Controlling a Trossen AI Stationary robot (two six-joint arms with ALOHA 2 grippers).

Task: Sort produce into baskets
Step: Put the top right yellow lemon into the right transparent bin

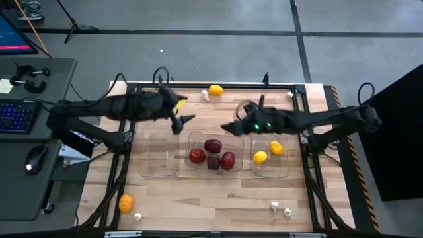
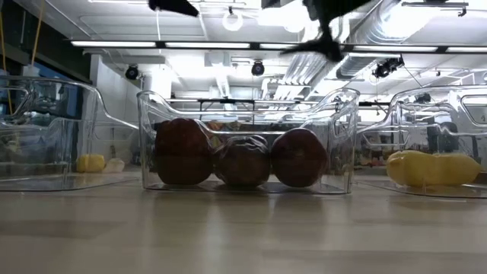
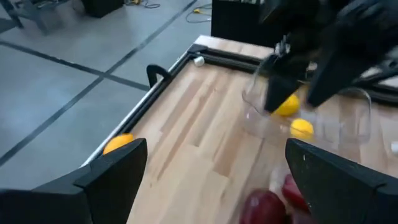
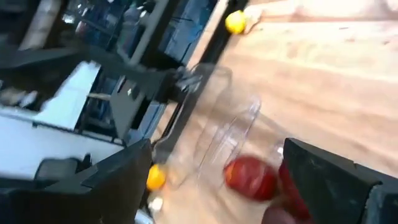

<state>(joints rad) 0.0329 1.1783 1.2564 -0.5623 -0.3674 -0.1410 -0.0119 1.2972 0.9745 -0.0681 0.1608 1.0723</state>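
Observation:
Three clear bins stand in a row mid-table. The left bin (image 1: 158, 156) holds nothing, the middle bin (image 1: 198, 139) holds several dark red pieces (image 1: 213, 154), and the right bin (image 1: 285, 168) holds two yellow lemons (image 1: 268, 153). My left gripper (image 1: 182, 121) is open and empty, raised above the far edge of the gap between the left and middle bins. My right gripper (image 1: 231, 127) is open and empty, raised above the middle bin's far right corner. The two grippers face each other. Each wrist view shows its own fingers apart, the left (image 3: 211, 149) and the right (image 4: 214, 149).
Loose produce lies on the table: an orange lemon (image 1: 215, 90) with a garlic (image 1: 205, 96) at the far edge, an orange one (image 1: 125, 203) with a garlic (image 1: 137, 216) at the near left, and two garlics (image 1: 280, 209) at the near right. A black frame (image 1: 198, 84) rims the table.

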